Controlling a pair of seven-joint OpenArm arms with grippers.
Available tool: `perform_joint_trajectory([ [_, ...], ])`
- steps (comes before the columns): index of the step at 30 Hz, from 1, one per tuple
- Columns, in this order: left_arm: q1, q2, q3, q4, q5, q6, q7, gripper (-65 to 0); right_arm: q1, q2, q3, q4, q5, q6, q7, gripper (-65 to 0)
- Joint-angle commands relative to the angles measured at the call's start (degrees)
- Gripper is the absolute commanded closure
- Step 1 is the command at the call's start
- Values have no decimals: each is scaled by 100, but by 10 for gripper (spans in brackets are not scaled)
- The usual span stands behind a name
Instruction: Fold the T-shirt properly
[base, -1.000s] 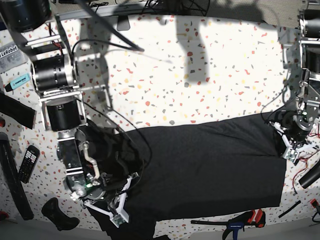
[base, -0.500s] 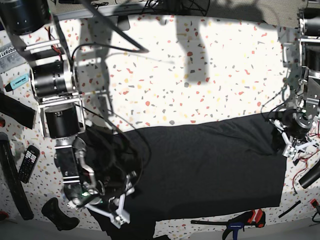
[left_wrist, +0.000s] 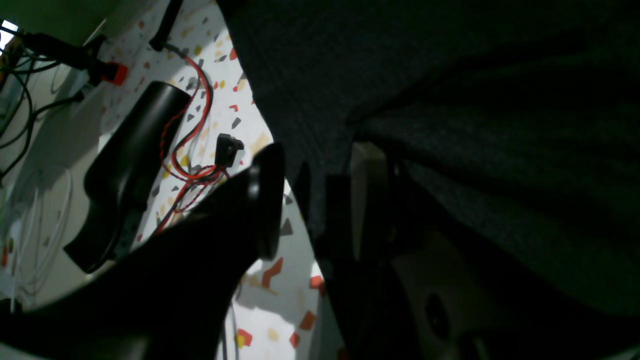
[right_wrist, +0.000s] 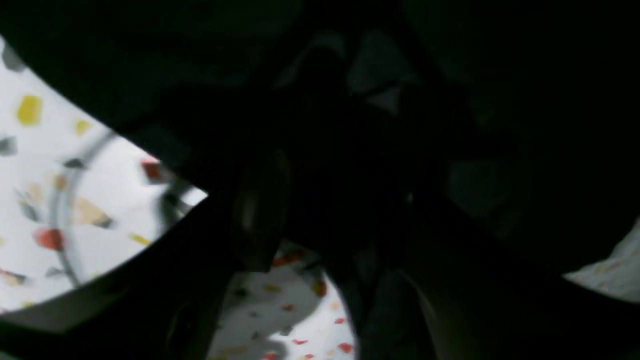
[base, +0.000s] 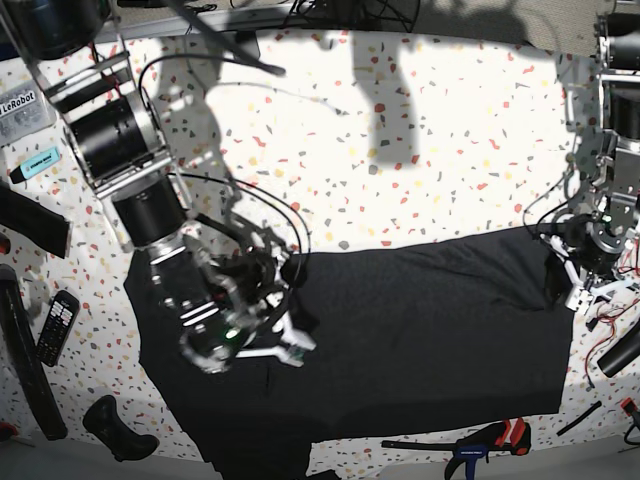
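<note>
T-shirt (base: 420, 330) limp, light, clingy; best pinched at hem corners. Left gripper (left_wrist: 312, 200) spread at T-shirt's edge; right gripper (base: 285, 345) over T-shirt, part open.

Bright overhead view, dark blurry wrist views

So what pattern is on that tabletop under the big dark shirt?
White tabletop speckled with red, yellow and grey chips, terrazzo-like; clearest in the base view.

- My right arm (base: 150, 200) reaches down from the upper left of the base view, its gripper (base: 285, 345) tilted low toward the middle, jaws apart.
- My left arm (base: 610, 130) hangs down the right edge, its gripper (base: 583, 285) pointing downward, jaws parted with a gap between them.
</note>
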Motion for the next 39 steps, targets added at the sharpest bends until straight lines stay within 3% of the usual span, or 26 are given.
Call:
perform_joint_trajectory([
  [1,-140,-114,-31,74,-66,79,-111,-218,232,17,-116,90,-208,25,98,-279],
  [5,-140,-114,-31,74,-63,79,-109,-218,232,15,-474,90,-802,-437,354,-279],
  [9,-140,-114,-31,74,-66,79,-111,-218,238,35,-474,90,-833,-463,374,-279],
  [14,-140,-114,-31,74,-66,79,-114,-218,247,214,-474,90,-833,-671,815,-279],
  [19,-140,-111,-31,74,-66,79,-116,-218,238,367,-474,90,-831,-675,1029,-279],
  [28,-140,-111,-31,74,-66,79,-114,-218,232,367,-476,59,-743,-673,1397,-279],
  [39,-140,-114,-31,74,-66,76,-116,-218,247,365,-476,-922,-789,-675,2009,-279],
])
